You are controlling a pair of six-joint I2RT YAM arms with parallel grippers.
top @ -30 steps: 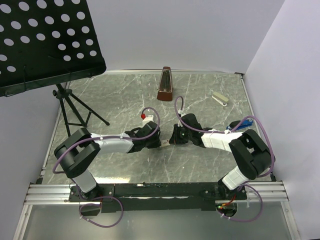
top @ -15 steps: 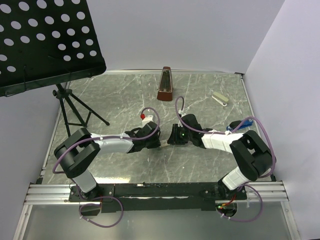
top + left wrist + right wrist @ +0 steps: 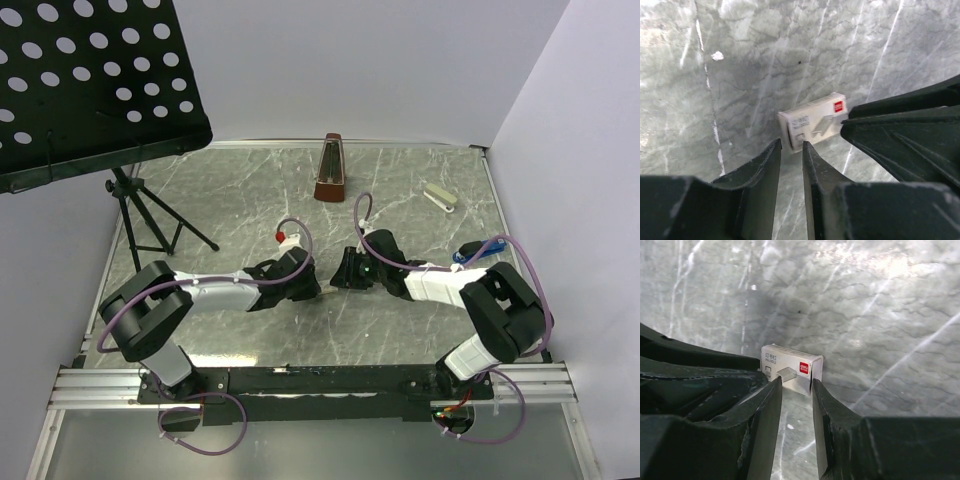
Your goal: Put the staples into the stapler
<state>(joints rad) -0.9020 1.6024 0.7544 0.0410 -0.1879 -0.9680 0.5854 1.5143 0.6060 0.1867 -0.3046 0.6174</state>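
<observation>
Nearest the camera is the silver aluminium rail (image 3: pixel 100 385) the two arms are bolted to, and from there a grey marble-look tabletop (image 3: pixel 240 190) with white veins runs back to plain white walls. Mid-table the two claws meet nose to nose. The left gripper (image 3: pixel 791 146) has its jaws only a narrow slot apart with nothing in them, and the right gripper (image 3: pixel 796 384) is parted a bit wider, also empty. The tiny whitish cardboard staples box with red print (image 3: pixel 812 121) lies flat on the marble just past both sets of tips – not held by either.

Further back is the tripod of a black perforated music stand (image 3: pixel 90 80) on the left, a small cream-white stapler (image 3: pixel 440 197) over on the right, and a brown wooden metronome (image 3: pixel 331 170) near the far wall.

From above the box is buried between the claws. A blue stapler (image 3: pixel 470 252) is mostly covered by the right arm, and a little red blob (image 3: pixel 281 237) by the left arm's cable is too small to make out
</observation>
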